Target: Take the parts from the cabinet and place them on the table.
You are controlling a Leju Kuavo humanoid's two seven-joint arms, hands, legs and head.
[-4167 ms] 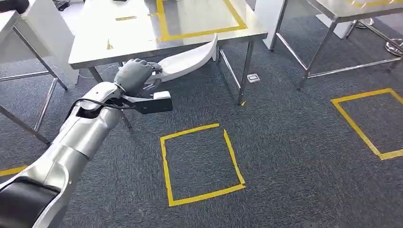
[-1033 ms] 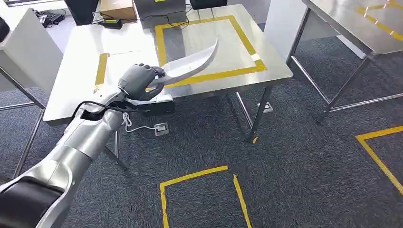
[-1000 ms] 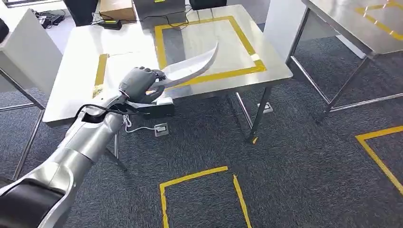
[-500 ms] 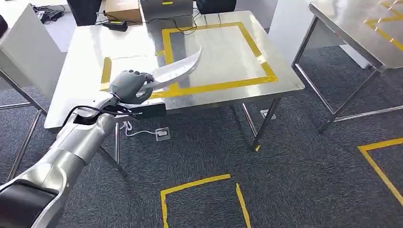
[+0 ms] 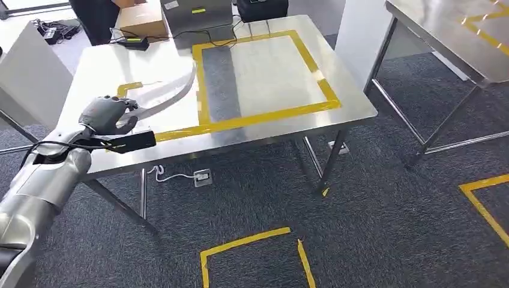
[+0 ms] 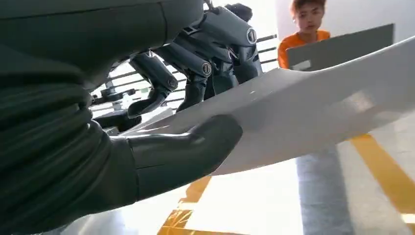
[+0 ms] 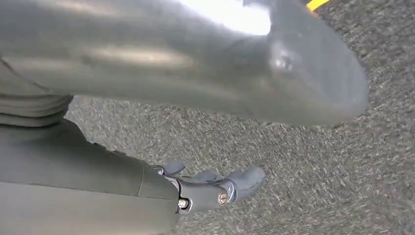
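Right now the left robot hand (image 5: 107, 113) holds a long, curved white part (image 5: 163, 97) by one end. Its fingers (image 6: 193, 63) are wrapped over one face of the part and its thick thumb (image 6: 195, 147) presses on the other face, so the grip is tight. The part sticks out from the hand and points toward the far side of the counter (image 5: 108, 60). It hangs in the air over the near left side of the shiny steel counter, just beside a big square of yellow tape (image 5: 264, 114) stuck on the top. The tip of the part reaches close to the left side of that square.

The right robot hand (image 7: 215, 188) hangs low over the grey carpet (image 5: 384, 216). Its fingers are curled in a little and it holds nothing.

A brown box (image 5: 141, 21) and some dark boxes with wires sit at the far edge of the counter. A person in an orange top (image 6: 306, 34) stands behind the counter. More yellow tape squares (image 5: 252, 246) are stuck on the carpet.
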